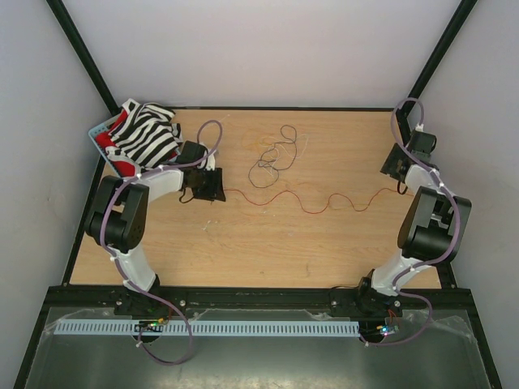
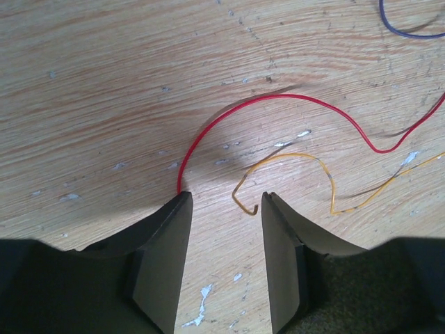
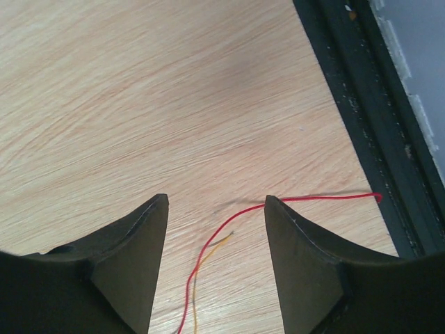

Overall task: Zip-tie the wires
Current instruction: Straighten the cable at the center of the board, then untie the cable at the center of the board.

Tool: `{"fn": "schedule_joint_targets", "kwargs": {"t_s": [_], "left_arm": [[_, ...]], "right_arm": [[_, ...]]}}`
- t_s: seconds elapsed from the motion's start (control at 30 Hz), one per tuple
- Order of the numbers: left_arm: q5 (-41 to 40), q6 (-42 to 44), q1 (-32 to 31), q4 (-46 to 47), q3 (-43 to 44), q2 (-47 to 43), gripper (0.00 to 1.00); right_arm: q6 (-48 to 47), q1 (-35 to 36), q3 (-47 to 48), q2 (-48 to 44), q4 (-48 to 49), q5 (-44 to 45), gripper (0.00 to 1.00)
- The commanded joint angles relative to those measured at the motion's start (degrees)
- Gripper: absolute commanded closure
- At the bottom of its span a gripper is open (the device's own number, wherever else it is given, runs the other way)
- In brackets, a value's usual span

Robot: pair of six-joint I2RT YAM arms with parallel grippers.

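Wooden tabletop (image 1: 243,251) underneath. The left gripper (image 2: 224,198) hangs low, jaws wide apart and gripping nothing. A thin red wire (image 2: 278,97) arcs ahead to end at one fingertip, and a thin orange wire (image 2: 292,156) curls into the gap. The right gripper (image 3: 217,200) gapes empty too, both strands running between its fingers. Dark curly wires (image 1: 272,162) lie well apart from both grippers.

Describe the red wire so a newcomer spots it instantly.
On the wooden table, look between the left gripper and right gripper. The red wire snakes across that gap in one wavy line, unlike the dark wires looped behind it.
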Motion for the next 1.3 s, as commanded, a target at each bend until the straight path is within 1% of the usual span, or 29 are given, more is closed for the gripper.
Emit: {"fn": "schedule_joint_targets", "kwargs": {"t_s": [0.0, 0.17, 0.33, 0.4, 0.43, 0.57, 0.63, 0.77, 0.83, 0.9, 1.0, 1.13, 1.27], "left_arm": [[-5.3, 1.5, 0.6, -7.5, -2.1, 0.3, 0.49], [-5.1, 1.4, 1.7, -8.0, -2.3, -4.2, 0.43], [-3.4, 1.4, 2.6, -8.1, -1.1, -12.1, 0.35], [-2.2, 1.8, 2.7, -7.9, 0.0, -15.4, 0.29], [-1.6, 2.0, 2.7, -7.9, 0.6, -17.5, 0.24], [-0.6, 2.4, 2.7, -6.4, 1.8, -23.8, 0.08], [0.1, 2.6, 2.9, -4.7, 1.8, -27.2, 0.02], [3.1, 0.5, 4.3, 1.5, -0.6, -34.3, 0.01], [6.2, -2.0, 6.0, 6.2, -2.6, -37.6, 0.01], [9.0, -4.3, 8.0, 8.7, -4.4, -40.4, 0.01], [11.1, -4.8, 9.6, 9.2, -5.3, -43.0, 0.01], [13.0, -4.5, 10.2, 9.2, -5.9, -44.1, 0.01], [13.9, -4.3, 10.3, 9.2, -6.3, -44.6, 0.01]], "right_arm": [[1.5, 1.7, -1.2, -3.6, 2.0, -5.6, 0.31], [1.6, 6.6, -0.8, -5.1, 2.2, -6.9, 0.28], [2.9, 12.8, -1.3, -5.4, 4.7, -9.2, 0.21], [4.2, 15.0, -1.6, -4.5, 6.4, -10.3, 0.17], [5.2, 15.9, -1.8, -3.9, 7.6, -11.5, 0.15], [10.2, 19.2, -1.3, 0.4, 13.8, -14.5, 0.12], [12.6, 20.7, 0.1, 4.1, 16.5, -15.8, 0.12], [16.3, 23.0, 5.5, 11.3, 18.2, -17.1, 0.11], [17.2, 23.9, 8.4, 14.3, 18.2, -18.2, 0.11], [17.6, 24.6, 10.5, 16.3, 18.3, -18.5, 0.11], [17.8, 25.4, 12.2, 18.0, 18.4, -18.5, 0.12], [18.6, 26.0, 15.1, 21.3, 19.6, -19.8, 0.13], [19.2, 26.8, 20.8, 26.0, 18.8, -19.9, 0.20]]}}
